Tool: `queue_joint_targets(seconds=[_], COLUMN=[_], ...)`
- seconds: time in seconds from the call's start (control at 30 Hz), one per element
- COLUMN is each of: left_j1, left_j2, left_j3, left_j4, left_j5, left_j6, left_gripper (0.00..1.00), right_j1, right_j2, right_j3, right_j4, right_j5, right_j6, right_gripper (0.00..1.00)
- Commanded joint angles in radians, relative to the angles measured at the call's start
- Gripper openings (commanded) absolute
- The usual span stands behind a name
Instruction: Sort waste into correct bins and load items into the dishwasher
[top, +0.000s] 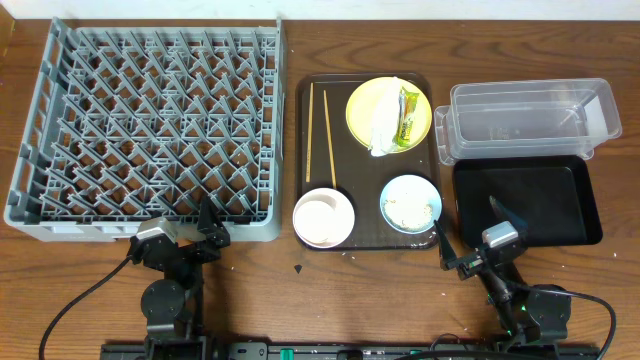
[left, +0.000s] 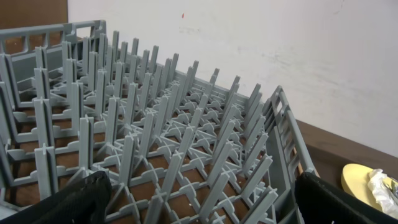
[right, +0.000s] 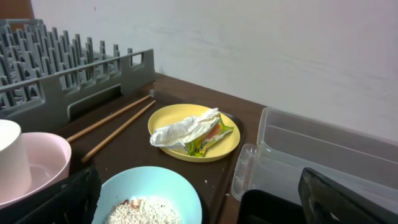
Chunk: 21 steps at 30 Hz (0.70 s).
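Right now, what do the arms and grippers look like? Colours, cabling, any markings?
The left arm and right arm are black with rounded joint housings and a silver-grey block at each wrist. The left gripper and right gripper each have two slim black fingers. A black cable trails from each base. No markings are readable.

Two chopsticks (top: 309, 130), two bowls (top: 389, 195), one plate (top: 362, 110), perhaps one cup (right: 9, 158).

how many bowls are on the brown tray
2. A pale pink bowl sits at the tray's near-left corner with a cup inside it. A light blue bowl holding rice scraps sits at the near-right corner. None seems hidden.
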<state>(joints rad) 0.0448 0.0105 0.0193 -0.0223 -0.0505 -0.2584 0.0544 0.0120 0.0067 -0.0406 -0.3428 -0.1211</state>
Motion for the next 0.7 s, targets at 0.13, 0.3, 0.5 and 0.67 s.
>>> queue_joint_targets(seconds=[0.13, 0.3, 0.5, 0.67], left_j1=[0.000, 0.000, 0.000, 0.000], left_j2=[0.000, 0.000, 0.000, 0.002], left_j3=[-0.015, -0.015, -0.009, 0.087], left_j4=[-0.044, -0.047, -0.032, 0.004], left_j5=[-0.009, 0.011, 0.205, 0.301], left_j6=[0.001, 0.001, -0.009, -0.008], left_gripper=[0.95, 0.95, 0.95, 0.95], right_j1=[-0.012, -0.012, -0.012, -0.012], right_j2=[-0.001, -0.001, -0.001, 0.019], right_j3=[-0.001, -0.001, 0.004, 0.119], right_j4=[-0.004, -0.005, 0.011, -0.029], right_j5=[-0.006, -0.021, -0.048, -0.089], right_j6=[-0.007, 0.016, 0.181, 0.246], right_gripper=[0.99, 0.99, 0.99, 0.99])
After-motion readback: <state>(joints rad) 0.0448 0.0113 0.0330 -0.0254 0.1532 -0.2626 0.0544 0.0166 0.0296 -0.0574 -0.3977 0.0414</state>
